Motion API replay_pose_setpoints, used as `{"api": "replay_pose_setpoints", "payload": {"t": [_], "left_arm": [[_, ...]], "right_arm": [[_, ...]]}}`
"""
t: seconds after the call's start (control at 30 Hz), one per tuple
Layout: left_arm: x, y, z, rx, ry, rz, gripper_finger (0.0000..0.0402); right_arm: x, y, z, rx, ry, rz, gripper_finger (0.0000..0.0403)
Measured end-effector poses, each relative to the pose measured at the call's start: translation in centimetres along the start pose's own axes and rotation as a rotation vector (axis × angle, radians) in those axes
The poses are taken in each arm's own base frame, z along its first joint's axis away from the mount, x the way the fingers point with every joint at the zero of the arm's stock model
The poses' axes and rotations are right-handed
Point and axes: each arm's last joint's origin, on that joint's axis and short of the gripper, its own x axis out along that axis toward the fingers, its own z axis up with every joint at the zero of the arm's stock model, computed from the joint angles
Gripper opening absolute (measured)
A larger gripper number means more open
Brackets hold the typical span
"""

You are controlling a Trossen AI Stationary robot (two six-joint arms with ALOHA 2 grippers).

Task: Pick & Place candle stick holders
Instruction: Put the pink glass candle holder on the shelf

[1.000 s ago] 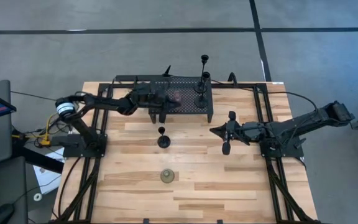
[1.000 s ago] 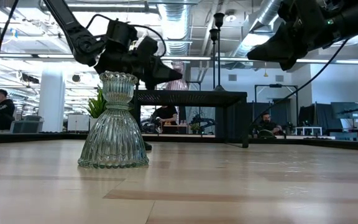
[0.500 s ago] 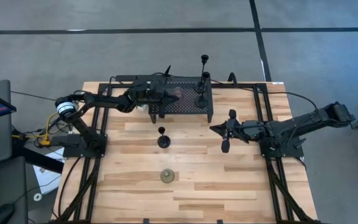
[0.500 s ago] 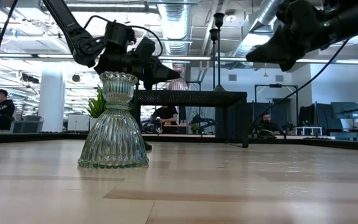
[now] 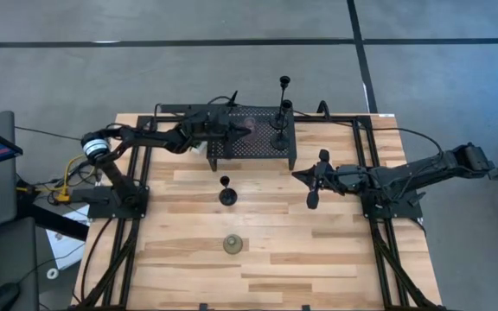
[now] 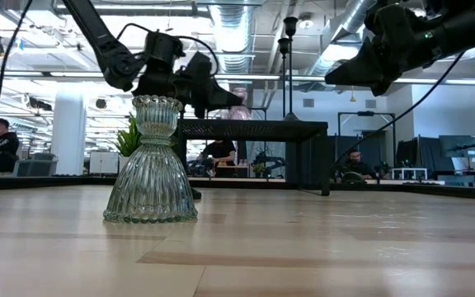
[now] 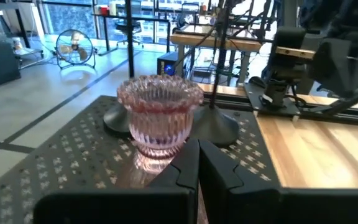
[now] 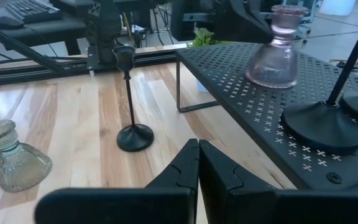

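Spanning an office, wooden table [image 5: 266,250] under both grippers, 2 jaws pairs closed, empty.

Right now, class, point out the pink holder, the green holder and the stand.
pink holder [image 7: 160,118]: left wrist view, ribbed cup wall.
green holder [image 5: 232,244]: high view, its top.
stand [image 8: 266,102]: right wrist view, bare perforated top.

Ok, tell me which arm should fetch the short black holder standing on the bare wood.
Right, probably. The right tool hangs shut over open table with the short black holder straight ahead in its wrist view; the left tool is up over the perforated stand, beside the pink glass holder.
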Motion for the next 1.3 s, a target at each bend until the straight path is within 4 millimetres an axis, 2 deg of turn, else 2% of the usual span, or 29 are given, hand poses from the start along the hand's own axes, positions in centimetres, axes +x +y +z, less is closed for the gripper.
{"api": "replay_pose_setpoints", "payload": {"t": [0.13, 0.3, 0.5, 0.73, 0.83, 1.0, 1.3], "left_arm": [[1.1, 1.1, -0.4, -0.027, 0.011, -0.009, 0.0005], [1.3, 1.5, -0.5, -0.034, 0.011, -0.008, 0.0005], [1.0, 1.1, 0.5, -0.02, -0.019, -0.019, 0.0005], [1.4, -0.1, 0.6, -0.095, -0.018, -0.082, 0.0005], [2.1, -1.3, 0.4, -0.105, -0.007, -0.02, 0.0005], [3.0, -3.4, 0.6, -0.031, -0.007, 0.205, 0.0005], [3.5, -3.8, 2.2, -0.027, -0.059, 0.304, 0.0005]], "right_arm": [[0.0, 0.0, 0.0, 0.002, -0.001, 0.0, 0.0], [0.0, 0.0, 0.0, 0.001, -0.001, 0.002, 0.0], [0.0, 0.0, 0.0, -0.008, 0.0, -0.002, 0.0], [0.0, -0.1, 0.0, -0.012, 0.0, -0.006, 0.0], [0.0, -0.1, 0.0, -0.008, 0.0, -0.006, 0.0], [0.0, -0.1, 0.0, -0.008, 0.0, -0.006, 0.0], [0.0, -0.1, 0.0, -0.008, 0.0, -0.006, 0.0]]}}
